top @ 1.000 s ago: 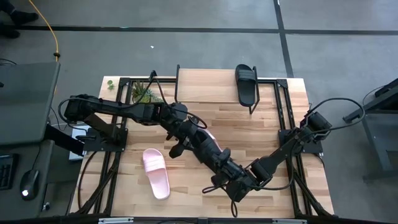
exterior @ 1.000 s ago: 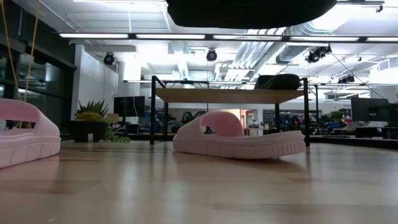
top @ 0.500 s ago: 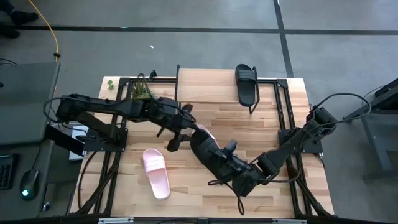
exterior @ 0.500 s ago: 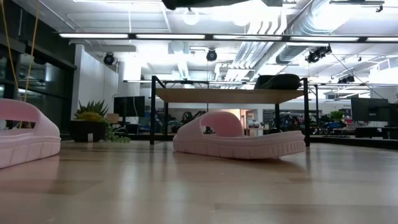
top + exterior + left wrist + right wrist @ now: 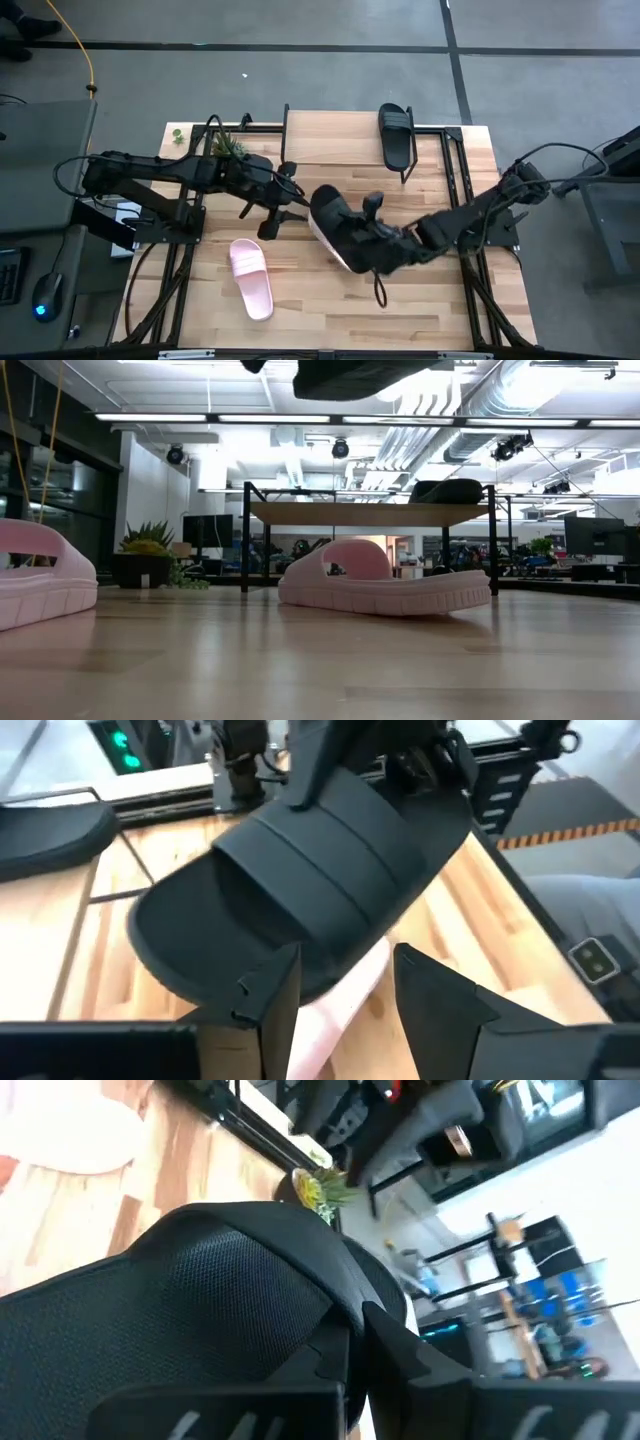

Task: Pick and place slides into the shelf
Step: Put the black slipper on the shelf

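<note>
My right gripper (image 5: 378, 240) is shut on a black slide (image 5: 338, 215) held in the air over the table's middle; the slide also shows at the top of the low view (image 5: 365, 374). A pale pink slide (image 5: 385, 588) rests sole-down on the table below it. A second pink slide (image 5: 251, 279) lies toward the near left. Another black slide (image 5: 397, 134) lies on the shelf's plank top (image 5: 330, 135). My left gripper (image 5: 345, 990) is open and empty, left of the held slide. My right gripper holds the black slide at its wide strap (image 5: 250, 1290), coming at it level from the table's right. The slide fills the lower left of its wrist view, and the fingers show closed on the strap's edge. The slide is lifted clear of the table and tilted (image 5: 320, 860).
The shelf stands on thin black legs (image 5: 246, 540) at the table's far edge, with open space under its plank. A small green plant (image 5: 228, 148) stands at the far left. Black frame rails (image 5: 462, 180) run along the table's sides.
My right gripper has carried the black slide from over the table's middle a little toward the far edge, turning it about. My left gripper has drawn back toward the table's left, away from the slide. The pink slides have not moved.
</note>
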Controlling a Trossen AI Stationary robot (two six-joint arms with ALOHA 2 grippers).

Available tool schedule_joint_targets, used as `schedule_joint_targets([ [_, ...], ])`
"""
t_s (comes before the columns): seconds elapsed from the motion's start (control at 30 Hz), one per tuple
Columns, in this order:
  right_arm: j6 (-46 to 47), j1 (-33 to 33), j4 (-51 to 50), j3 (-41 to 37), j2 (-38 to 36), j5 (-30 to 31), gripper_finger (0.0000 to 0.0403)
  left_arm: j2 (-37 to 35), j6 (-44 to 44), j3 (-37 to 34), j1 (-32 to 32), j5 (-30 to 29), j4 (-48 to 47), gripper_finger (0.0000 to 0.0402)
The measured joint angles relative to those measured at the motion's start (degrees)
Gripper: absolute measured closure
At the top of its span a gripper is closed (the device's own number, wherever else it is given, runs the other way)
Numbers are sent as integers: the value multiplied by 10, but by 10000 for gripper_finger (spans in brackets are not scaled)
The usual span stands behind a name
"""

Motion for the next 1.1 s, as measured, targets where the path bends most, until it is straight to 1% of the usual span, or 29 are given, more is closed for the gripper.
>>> schedule_joint_targets([
  [0.23,-3,-55,-2,0,-52,-21,402,-20,18,0,0,-22,-8,272],
  [0.43,1,-111,-17,0,-102,-76,402,-30,33,0,0,-22,-7,284],
  [0.6,-7,-167,-22,0,-126,-135,403,-31,48,0,0,-17,-14,286],
  [0.7,-10,-205,-22,0,-135,-186,403,-31,61,0,0,-18,-25,287],
  [0.8,-17,-246,-21,1,-141,-237,403,-31,74,0,0,-17,-26,286],
  [0.97,-31,-311,-12,1,-145,-287,403,-31,93,0,0,-23,-39,286],
  [1.1,-37,-361,-2,1,-145,-346,403,-34,100,-11,0,-31,-38,288],
])
